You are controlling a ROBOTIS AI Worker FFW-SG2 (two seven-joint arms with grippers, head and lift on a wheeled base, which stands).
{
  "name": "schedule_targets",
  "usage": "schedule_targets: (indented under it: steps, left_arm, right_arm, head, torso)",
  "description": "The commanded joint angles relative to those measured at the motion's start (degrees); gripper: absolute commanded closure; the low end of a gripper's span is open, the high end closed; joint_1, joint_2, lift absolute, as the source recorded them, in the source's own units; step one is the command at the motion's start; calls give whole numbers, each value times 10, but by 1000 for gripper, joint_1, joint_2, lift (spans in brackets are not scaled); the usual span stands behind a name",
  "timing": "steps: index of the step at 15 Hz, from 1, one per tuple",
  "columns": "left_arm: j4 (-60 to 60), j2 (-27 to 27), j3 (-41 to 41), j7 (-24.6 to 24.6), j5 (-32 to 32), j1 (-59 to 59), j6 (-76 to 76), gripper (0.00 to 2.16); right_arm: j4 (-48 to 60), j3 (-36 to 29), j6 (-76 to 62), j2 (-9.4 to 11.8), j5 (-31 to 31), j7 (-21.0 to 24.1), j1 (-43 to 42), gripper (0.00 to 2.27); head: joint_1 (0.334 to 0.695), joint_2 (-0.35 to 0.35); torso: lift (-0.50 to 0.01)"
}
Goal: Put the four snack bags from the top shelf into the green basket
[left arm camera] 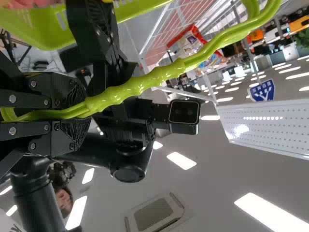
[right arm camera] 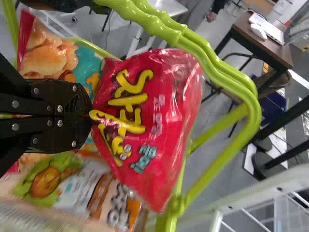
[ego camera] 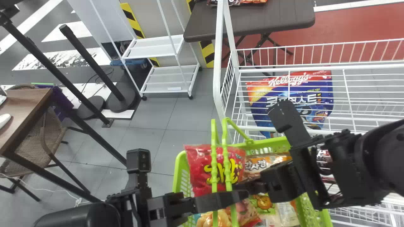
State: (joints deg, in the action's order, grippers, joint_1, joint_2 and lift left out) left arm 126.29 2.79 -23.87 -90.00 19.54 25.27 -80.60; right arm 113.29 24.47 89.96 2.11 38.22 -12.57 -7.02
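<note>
Red and glossy, the snack bag (ego camera: 199,165) pinched by its edge in my closed right gripper (right arm camera: 90,115) lies to that gripper's left, over the green basket (ego camera: 181,170) whose handles (ego camera: 214,157) my left gripper (left arm camera: 83,112) clamps, so letting it go probably comes next.

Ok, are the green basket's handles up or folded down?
Up: the handles stand over the red snack bag, and the left gripper holds them.

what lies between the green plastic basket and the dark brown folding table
A white wire rack with a blue-and-red bag inside, in the head view.
</note>
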Motion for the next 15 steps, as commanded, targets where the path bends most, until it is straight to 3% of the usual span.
schedule_targets:
  steps: [1,2,3,6,8,10,12,13,15]
  left_arm:
    - [4,-1,11,-6,-3,0,-2,2148]
    - [4,0,9,-6,-3,0,-2,2148]
    - [4,0,6,-6,-3,0,-2,2148]
    - [1,0,-7,-6,-2,3,1,2148]
    - [-4,0,-17,-6,-2,2,5,2148]
    - [-10,0,-28,-6,-2,2,7,2148]
    - [-20,0,-33,-6,-2,0,12,2148]
    - [-21,0,-34,-6,-1,0,12,2148]
    - [-21,0,-33,-6,0,0,12,2148]
  right_arm:
    - [-14,15,1,1,-3,-4,-11,1693]
    - [-12,11,1,2,-9,-4,-8,694]
    - [-8,5,1,9,-16,-3,-4,-2]
    - [59,-55,1,26,-35,-10,15,63]
    - [109,-144,1,30,-36,-55,28,63]
    - [165,-252,1,55,-42,-56,46,63]
    - [164,-348,1,61,-34,-72,32,60]
    - [163,-372,1,67,-47,-74,31,60]
    - [143,-393,1,69,-148,-69,31,60]
  head:
    - [695,350]
    - [695,350]
    - [695,350]
    - [695,350]
    - [695,350]
    - [695,350]
    - [695,265]
    - [695,155]
    - [695,67]
  torso:
    - [0]
    - [0]
    - [0]
    - [0]
    - [0]
    - [0]
    - [0]
    - [0]
    - [0]
